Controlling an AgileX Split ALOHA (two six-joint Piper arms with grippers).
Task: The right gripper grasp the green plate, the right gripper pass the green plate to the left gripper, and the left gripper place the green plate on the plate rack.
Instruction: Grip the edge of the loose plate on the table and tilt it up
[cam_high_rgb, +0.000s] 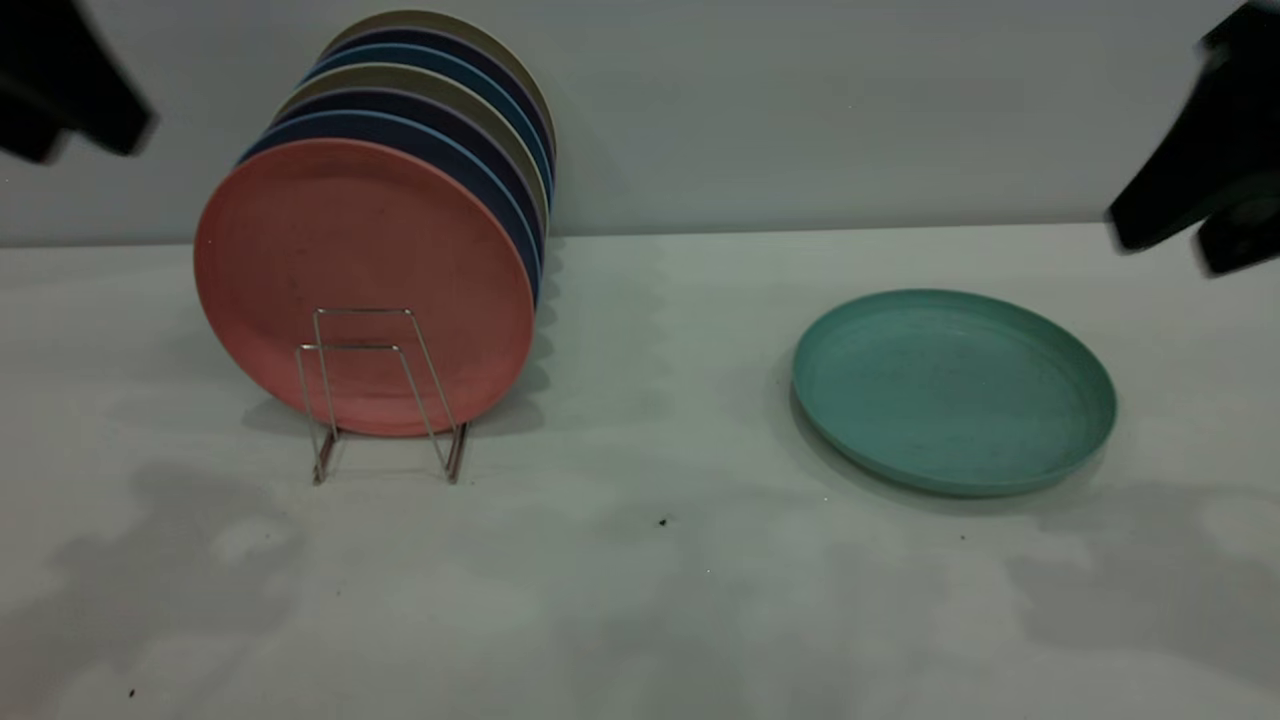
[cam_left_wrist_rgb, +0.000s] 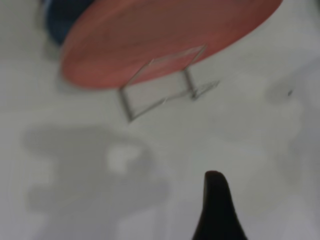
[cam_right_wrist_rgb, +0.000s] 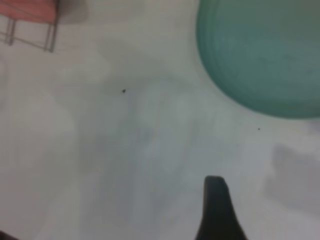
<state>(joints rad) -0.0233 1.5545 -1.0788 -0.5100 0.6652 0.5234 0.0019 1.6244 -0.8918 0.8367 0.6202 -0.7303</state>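
The green plate (cam_high_rgb: 955, 390) lies flat on the white table at the right, with nothing touching it; it also shows in the right wrist view (cam_right_wrist_rgb: 260, 55). The right gripper (cam_high_rgb: 1175, 245) hangs open above and in front of the plate, empty; one of its fingers (cam_right_wrist_rgb: 216, 205) shows over bare table. The left gripper (cam_high_rgb: 75, 145) is up at the far left, open and empty, above and left of the plate rack (cam_high_rgb: 385, 400). One of its fingers (cam_left_wrist_rgb: 216, 200) shows in its wrist view, with the rack (cam_left_wrist_rgb: 160, 85) beyond it.
Several plates stand upright in the rack, a salmon-pink plate (cam_high_rgb: 365, 260) at the front, dark blue and beige ones behind. The rack's front wire loops hold no plate. A pale wall runs behind the table (cam_high_rgb: 640, 560).
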